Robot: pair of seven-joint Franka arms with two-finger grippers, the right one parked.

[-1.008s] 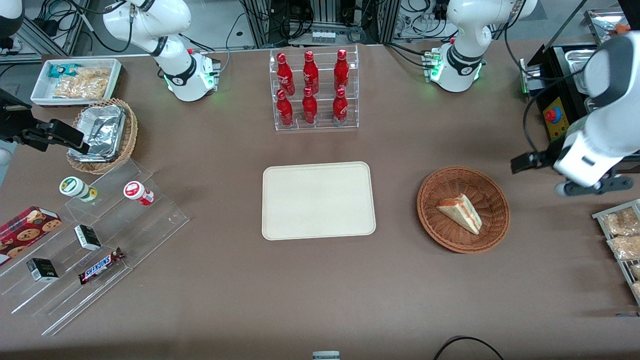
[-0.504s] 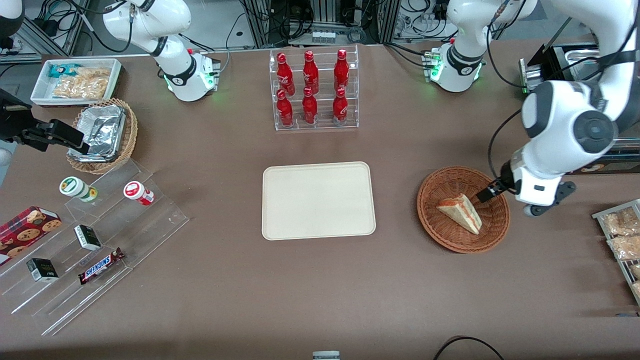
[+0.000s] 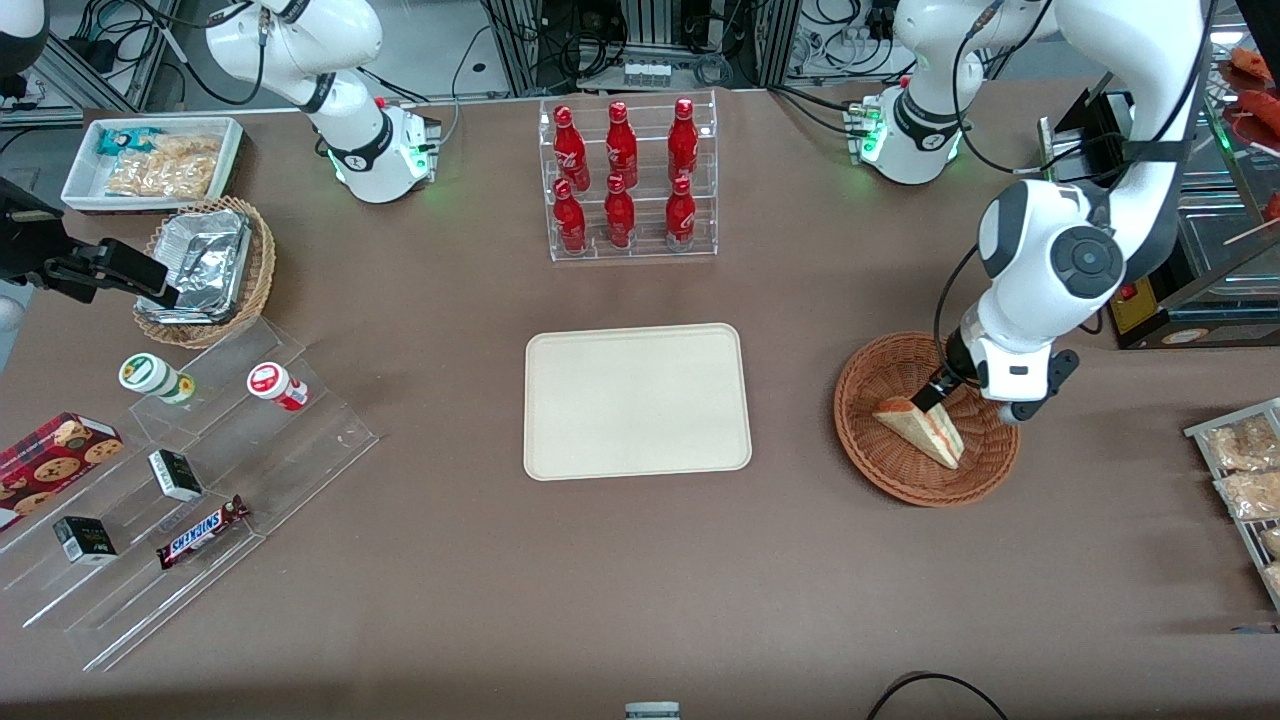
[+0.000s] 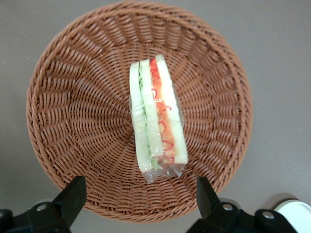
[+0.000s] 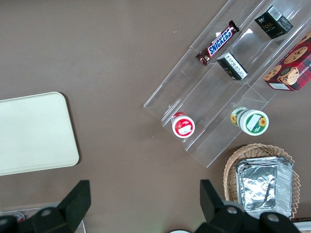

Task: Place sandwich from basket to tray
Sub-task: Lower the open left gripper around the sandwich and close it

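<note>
The sandwich (image 3: 920, 428), a wrapped white wedge with a red and green filling stripe, lies in the round reddish-brown wicker basket (image 3: 862, 440) toward the working arm's end of the table. My gripper (image 3: 935, 395) hangs just above the basket, over the sandwich's end farther from the front camera. The wrist view looks straight down on the sandwich (image 4: 155, 121) in the basket (image 4: 73, 97). The gripper (image 4: 138, 196) is open there, its two black fingers (image 4: 73, 194) spread wide with nothing held between them. The cream tray (image 3: 637, 400) lies bare at the table's middle.
A clear rack of red bottles (image 3: 625, 180) stands farther from the front camera than the tray. A stepped acrylic shelf of snacks (image 3: 200, 450), a lighter wicker basket with foil (image 3: 205, 270) and a white bin (image 3: 150, 160) sit toward the parked arm's end. Snack packets (image 3: 1240, 480) lie beside the basket.
The left arm swung in from the table's working-arm end toward the middle. Its gripper went from outside the basket to over the sandwich. The sandwich has not moved.
</note>
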